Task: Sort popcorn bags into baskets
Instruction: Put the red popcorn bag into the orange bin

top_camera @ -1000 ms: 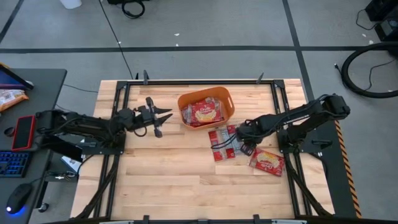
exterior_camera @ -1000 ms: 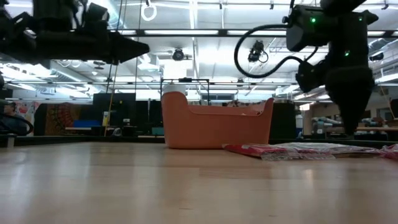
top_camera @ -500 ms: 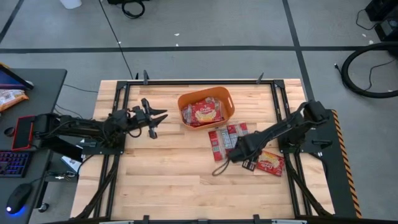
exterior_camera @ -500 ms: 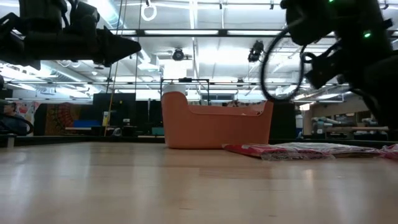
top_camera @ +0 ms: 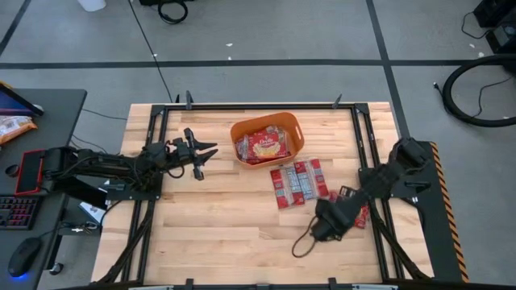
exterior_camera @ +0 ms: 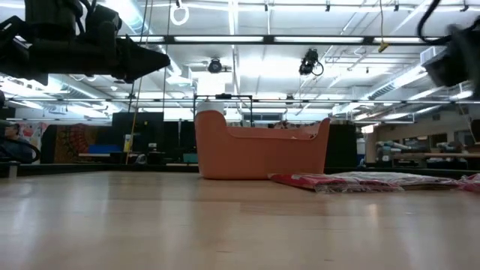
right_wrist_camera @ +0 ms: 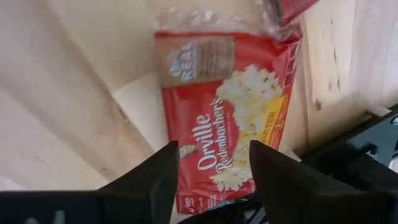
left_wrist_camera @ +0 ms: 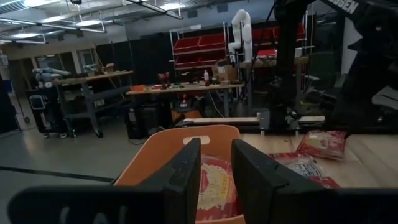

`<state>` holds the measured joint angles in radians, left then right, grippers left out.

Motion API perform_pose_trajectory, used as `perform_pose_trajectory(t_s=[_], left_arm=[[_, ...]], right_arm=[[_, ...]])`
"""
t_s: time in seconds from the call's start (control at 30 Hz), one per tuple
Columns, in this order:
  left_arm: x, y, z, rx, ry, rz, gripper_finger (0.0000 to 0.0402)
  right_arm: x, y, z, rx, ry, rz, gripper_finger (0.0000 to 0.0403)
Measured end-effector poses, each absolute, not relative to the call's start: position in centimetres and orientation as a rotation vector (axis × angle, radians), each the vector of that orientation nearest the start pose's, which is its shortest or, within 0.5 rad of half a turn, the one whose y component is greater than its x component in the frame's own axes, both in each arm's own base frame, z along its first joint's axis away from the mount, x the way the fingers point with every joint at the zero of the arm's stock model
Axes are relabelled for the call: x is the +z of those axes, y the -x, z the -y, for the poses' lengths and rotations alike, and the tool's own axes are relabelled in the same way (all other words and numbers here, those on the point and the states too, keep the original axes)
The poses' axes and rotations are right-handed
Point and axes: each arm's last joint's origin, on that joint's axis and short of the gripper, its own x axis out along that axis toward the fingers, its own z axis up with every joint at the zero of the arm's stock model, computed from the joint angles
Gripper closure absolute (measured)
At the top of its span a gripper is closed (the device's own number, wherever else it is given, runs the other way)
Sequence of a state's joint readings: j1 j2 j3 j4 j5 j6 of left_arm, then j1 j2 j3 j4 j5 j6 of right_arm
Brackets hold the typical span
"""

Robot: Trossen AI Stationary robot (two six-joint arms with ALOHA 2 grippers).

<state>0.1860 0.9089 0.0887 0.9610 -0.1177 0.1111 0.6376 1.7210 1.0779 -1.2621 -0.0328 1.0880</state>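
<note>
The orange basket (top_camera: pixel 266 138) stands at the table's far middle with red popcorn bags (top_camera: pixel 262 146) lying in it. A cluster of bags (top_camera: pixel 297 181) lies flat on the wood just near of it, and a single bag (top_camera: pixel 356 213) lies toward the right edge. My right gripper (top_camera: pixel 332 219) hovers open above that single bag (right_wrist_camera: pixel 224 118), its fingers either side of the bag's lower end in the wrist view, not touching. My left gripper (top_camera: pixel 205 153) hangs open and empty above the table, left of the basket (left_wrist_camera: pixel 161 155).
Black frame rails (top_camera: pixel 367 161) run along the table's left and right sides, one close beside the single bag. A desk on the left carries a keyboard, a mouse and an orange snack bag (top_camera: pixel 12 126). Bare wood (top_camera: pixel 218 225) fills the table's near-left part.
My right gripper has swung away from the cluster of bags beside the basket, toward the near edge and the right, and now stands over the single bag. My left gripper has drawn back slightly toward the table's left. No bag has moved.
</note>
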Motion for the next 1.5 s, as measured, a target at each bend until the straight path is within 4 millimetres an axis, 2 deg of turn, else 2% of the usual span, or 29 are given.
perform_pose_trajectory(t_s=[0.2, 0.4, 0.67, 1.03, 1.17, 1.5], left_arm=[[18.6, -16.1, -3.4, 0.309, -0.093, 0.112, 0.0308], [18.5, -16.1, -3.4, 0.308, -0.093, 0.105, 0.0308], [18.5, -16.1, -3.4, 0.309, -0.094, 0.102, 0.0308], [18.5, -16.1, -3.4, 0.310, -0.104, 0.101, 0.0308], [18.5, -16.1, -3.4, 0.329, -0.119, 0.098, 0.0308], [18.5, -16.1, -3.4, 0.330, -0.119, 0.098, 0.0308]], right_arm=[[16.7, -18.8, -17.8, -0.568, -0.115, -1.696, 0.0178], [15.8, -17.4, -18.7, -0.560, -0.082, -1.651, 0.0182], [13.9, -16.7, -18.6, -0.559, -0.134, -1.613, 0.0193], [12.9, -16.0, -17.7, -0.624, -0.119, -1.579, 0.0201], [12.9, -16.0, -17.6, -0.631, -0.103, -1.567, 0.0236], [13.3, -16.2, -17.7, -0.620, -0.105, -1.618, 0.0383]])
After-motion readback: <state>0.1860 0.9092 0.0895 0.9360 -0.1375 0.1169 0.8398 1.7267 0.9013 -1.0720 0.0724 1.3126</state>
